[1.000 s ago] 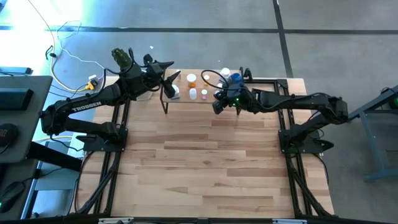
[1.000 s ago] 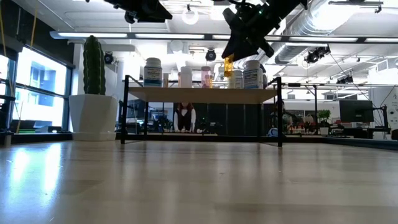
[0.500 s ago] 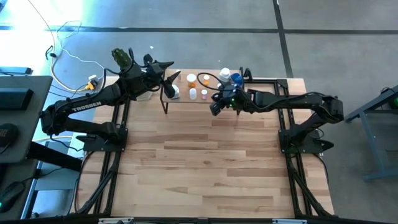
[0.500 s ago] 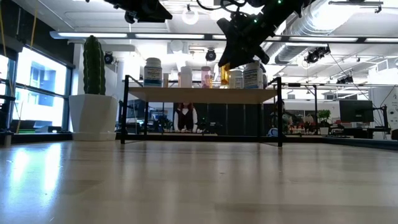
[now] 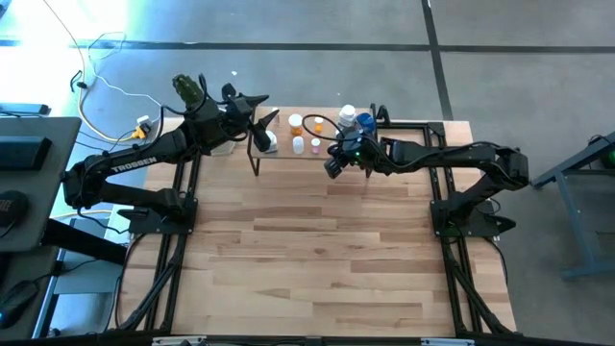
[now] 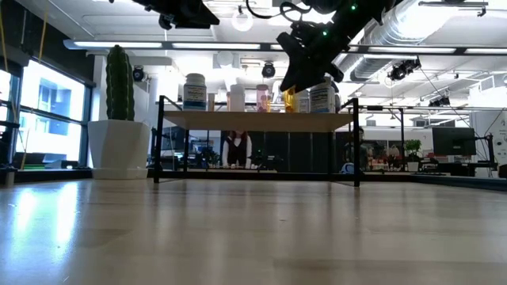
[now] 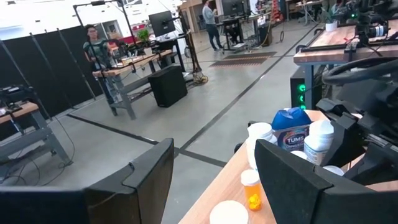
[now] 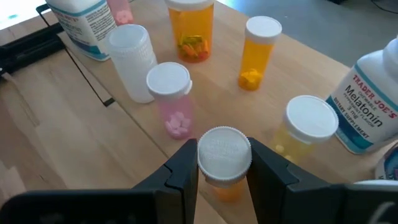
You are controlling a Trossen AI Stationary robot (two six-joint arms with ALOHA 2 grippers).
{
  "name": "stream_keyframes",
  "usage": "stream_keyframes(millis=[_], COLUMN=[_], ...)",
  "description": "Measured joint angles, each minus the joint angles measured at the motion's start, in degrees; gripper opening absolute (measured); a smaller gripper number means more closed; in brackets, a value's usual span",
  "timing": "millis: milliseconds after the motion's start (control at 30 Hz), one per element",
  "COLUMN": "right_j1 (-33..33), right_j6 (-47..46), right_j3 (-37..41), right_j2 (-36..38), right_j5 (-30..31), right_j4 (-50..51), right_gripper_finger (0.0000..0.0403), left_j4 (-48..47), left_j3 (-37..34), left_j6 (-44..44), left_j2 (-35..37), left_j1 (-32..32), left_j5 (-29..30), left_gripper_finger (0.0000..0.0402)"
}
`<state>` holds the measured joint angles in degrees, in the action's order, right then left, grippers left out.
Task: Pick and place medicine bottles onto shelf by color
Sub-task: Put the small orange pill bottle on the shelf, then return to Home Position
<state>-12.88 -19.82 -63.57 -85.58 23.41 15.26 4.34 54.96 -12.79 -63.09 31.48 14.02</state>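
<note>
My right gripper (image 5: 333, 161) is shut on a small orange bottle with a white cap (image 8: 225, 163), over the near edge of the light-wood shelf (image 6: 253, 120). On the shelf stand other bottles: a pink one (image 8: 171, 93), a clear white one (image 8: 130, 53), an orange jar (image 8: 189, 28), a slim orange one (image 8: 258, 50), a yellow one (image 8: 305, 124), a white Melatonin bottle (image 8: 367, 106) and a blue TUMS bottle (image 7: 289, 127). My left gripper (image 5: 264, 109) is open and empty above the shelf's left end. My right gripper pinches the orange bottle's white cap (image 8: 224, 149) between its two fingers (image 8: 186, 165), one on each side. The fingers slant down from the table's right. The bottle hangs upright below them (image 6: 289, 99), just at the shelf's top; whether its base rests on the shelf, I cannot tell.
A white pot with a green cactus (image 6: 119, 142) stands left of the shelf at the table's far left. The shelf's black legs (image 6: 161, 138) stand on the tabletop (image 5: 317, 250). People stand in the room beyond (image 7: 99, 50).
My right gripper has gone down toward the shelf's top and a little toward the table's left with the orange bottle, which stays upright in the hold.
</note>
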Motion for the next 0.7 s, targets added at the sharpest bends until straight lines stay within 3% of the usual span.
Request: stream_keyframes(millis=[167,500,700], right_j1=[0.02,0.0,-0.25], right_j6=[0.05,-0.71,-0.72], right_j3=[0.0,0.02,0.01], right_j2=[0.0,-0.02,-0.02], right_j5=[0.38,0.47,0.5], right_j4=[0.21,0.21,-1.73], right_gripper_finger=[0.01,0.0166,0.0178], left_j4=[0.0,0.0,0.0], left_j3=[0.0,0.0,0.0], left_j6=[-1.34,-1.34,-1.34], left_j2=[0.0,0.0,0.0], left_j1=[0.0,0.0,0.0], left_j5=[0.02,0.02,0.02], left_gripper_finger=[0.0216,0.0216,0.0216])
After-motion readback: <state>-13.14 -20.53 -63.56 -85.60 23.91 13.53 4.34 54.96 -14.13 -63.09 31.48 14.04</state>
